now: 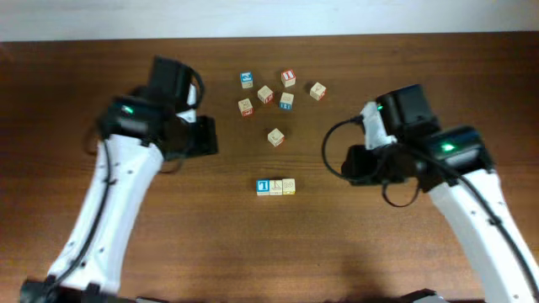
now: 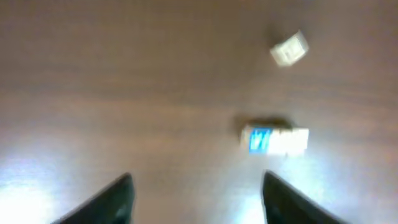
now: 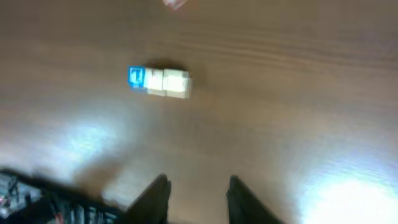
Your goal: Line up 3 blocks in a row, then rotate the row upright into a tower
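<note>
While both arms hang over the brown wooden table [image 1: 253, 252], ten blocks lie on it in all. A row of three blocks [image 1: 276, 186] sits between the two arms, the cubes touching side by side. The blue-faced end block [image 1: 264, 186] is nearest the left arm. The yellow-printed end block [image 1: 289, 186] is nearest the right arm, and the pale one sits between them.

Seven more lie beyond the row, on the far side from the arm bases. A lone block [image 1: 275, 136] is near the row, and a cluster of six blocks [image 1: 265, 94] is farther off, loosely spread. Among the six I can pick out a red-faced block [image 1: 288, 78] and a blue-topped block [image 1: 247, 79].

The left gripper [image 2: 196, 186] is off to one side of the row, its fingers spread wide with nothing between them. The right gripper [image 3: 199, 186] is off to the other side, its fingers parted only a little and also empty. Neither touches the row.
</note>
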